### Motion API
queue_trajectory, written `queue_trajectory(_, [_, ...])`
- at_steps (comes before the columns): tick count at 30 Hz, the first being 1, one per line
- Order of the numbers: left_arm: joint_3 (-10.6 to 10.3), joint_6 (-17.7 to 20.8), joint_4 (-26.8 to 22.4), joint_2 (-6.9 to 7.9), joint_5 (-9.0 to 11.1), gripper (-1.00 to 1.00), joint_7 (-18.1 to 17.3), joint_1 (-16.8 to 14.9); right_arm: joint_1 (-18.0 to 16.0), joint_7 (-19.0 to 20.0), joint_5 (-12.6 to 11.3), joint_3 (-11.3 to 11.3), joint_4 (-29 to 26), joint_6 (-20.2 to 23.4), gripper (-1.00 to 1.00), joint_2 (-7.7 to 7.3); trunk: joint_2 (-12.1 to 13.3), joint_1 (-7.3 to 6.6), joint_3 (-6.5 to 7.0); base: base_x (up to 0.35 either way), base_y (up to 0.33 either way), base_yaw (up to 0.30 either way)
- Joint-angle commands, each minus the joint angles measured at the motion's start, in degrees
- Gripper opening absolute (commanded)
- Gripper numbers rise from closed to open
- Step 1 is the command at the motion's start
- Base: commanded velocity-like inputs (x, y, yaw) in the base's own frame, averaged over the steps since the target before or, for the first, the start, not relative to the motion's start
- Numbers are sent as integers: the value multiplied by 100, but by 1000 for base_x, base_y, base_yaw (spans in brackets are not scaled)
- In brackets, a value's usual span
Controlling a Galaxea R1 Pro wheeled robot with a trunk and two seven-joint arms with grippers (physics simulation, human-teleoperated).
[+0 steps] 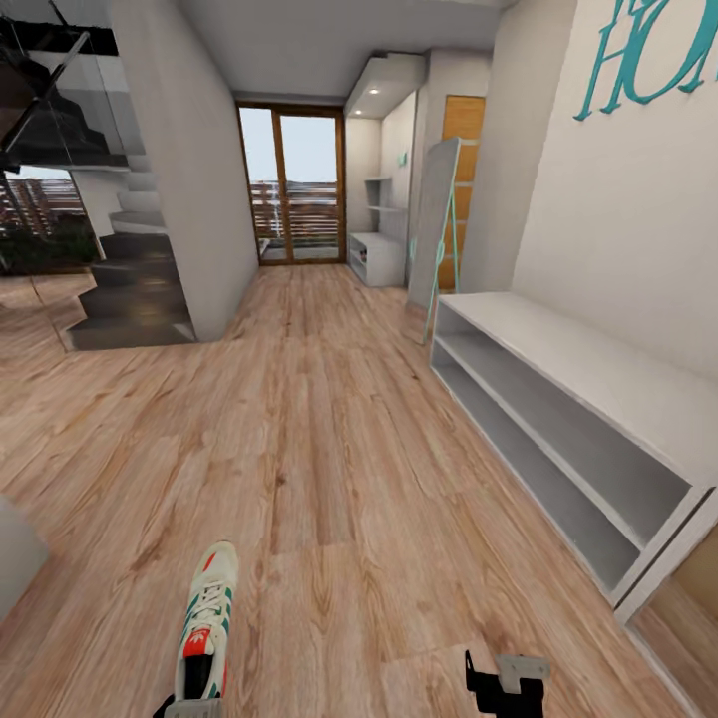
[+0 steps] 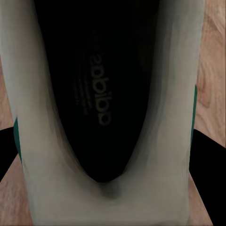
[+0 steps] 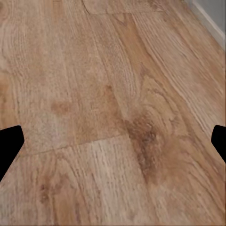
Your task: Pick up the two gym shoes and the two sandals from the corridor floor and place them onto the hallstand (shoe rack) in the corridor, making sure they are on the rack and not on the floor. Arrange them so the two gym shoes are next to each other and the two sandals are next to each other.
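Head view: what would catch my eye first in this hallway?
Probably the white gym shoe with green stripes, low on the left, gripped by the left gripper. Next, the long light-grey hallstand along the right wall, its shelves bare, and the teal lettering above it.

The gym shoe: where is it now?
The gym shoe sits low left in the head view, at the left gripper, above the corridor floor, far from the hallstand.

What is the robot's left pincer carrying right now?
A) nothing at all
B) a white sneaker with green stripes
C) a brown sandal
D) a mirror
B: in the head view the white gym shoe with green stripes sits at the left pincer, and the left wrist view looks straight into the shoe's dark insole between the fingers.
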Motion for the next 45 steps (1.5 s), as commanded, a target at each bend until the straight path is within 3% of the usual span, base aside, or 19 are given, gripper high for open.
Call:
queue_trajectory(1, [-36,-16,5,1,59,-100,-16,-5,-2,-29,-36,51,2,-13,100,1,-2,2,0,336,0,256])
queue_trajectory(14, [-36,-16,5,1,59,-100,-16,-5,-2,-17,-34,48,5,-20,100,-11,-2,2,61,336,0,197])
queue_trajectory(23, [-36,-18,5,1,61,-100,-10,-5,-2,0,-16,51,20,-21,100,-144,-2,2,64,336,0,12])
queue_trajectory(45, [-30,-16,5,1,61,-100,-13,-5,-2,13,-6,58,19,-19,100,-140,-2,2,64,336,0,0])
